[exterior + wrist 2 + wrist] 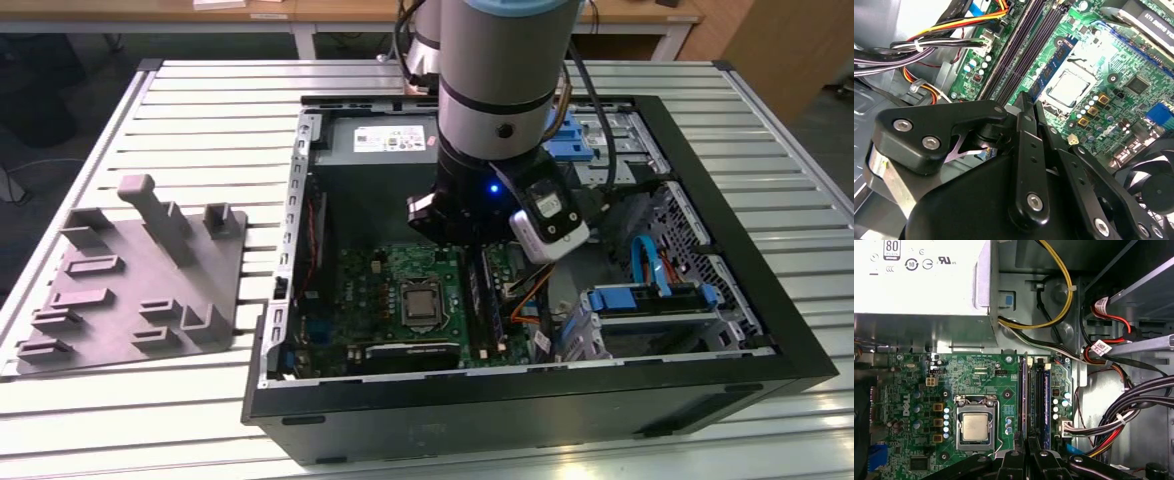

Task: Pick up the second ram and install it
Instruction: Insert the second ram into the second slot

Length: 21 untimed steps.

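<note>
Black gripper (1026, 102) linkage sits closest to the lens in the second wrist view, with its fingertips drawn close together over the green motherboard (1114, 60). In the first wrist view a thin board on edge runs out from between those fingertips. I take this to be the second ram (1024, 395), and I judge the gripper to be clamped on its upper edge.

- Position: the stick lies along the memory slots (1035, 400), on the side nearest the CPU socket (974, 427) and parallel to them. Holding it on edge and in line with the slots is what insertion needs. I cannot tell whether it is seated or only resting in the slot mouth.
- Exterior view: the arm (501, 90) comes down near-vertically at centre frame into the open computer case (747, 300). That is presumably to keep the wrist clear of the case walls and of the cable bundle (1134, 405) beside the slots.
- Fixture tray (134, 280): grey, lying on the slatted bench (200, 110) at the exterior view's left, well apart from the case. I see no stick in its pockets.
</note>
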Tool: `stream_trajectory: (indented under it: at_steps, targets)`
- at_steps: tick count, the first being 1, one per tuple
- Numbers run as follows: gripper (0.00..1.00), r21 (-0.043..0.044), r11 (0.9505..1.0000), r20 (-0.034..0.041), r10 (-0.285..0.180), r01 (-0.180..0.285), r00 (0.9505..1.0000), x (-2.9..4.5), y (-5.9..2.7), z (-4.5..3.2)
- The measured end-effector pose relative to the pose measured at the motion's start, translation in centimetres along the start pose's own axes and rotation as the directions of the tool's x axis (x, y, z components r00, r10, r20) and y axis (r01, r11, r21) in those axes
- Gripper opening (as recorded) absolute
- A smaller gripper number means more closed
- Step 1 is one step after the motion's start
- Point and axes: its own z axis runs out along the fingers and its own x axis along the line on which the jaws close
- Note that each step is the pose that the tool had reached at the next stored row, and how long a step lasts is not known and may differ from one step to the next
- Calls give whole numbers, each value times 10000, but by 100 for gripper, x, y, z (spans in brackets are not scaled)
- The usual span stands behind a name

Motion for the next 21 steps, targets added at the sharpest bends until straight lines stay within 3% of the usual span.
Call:
stream_trajectory:
  at_steps: [21]
  targets:
    - [14,0,10000,0,0,0,10000,5,-15,113]
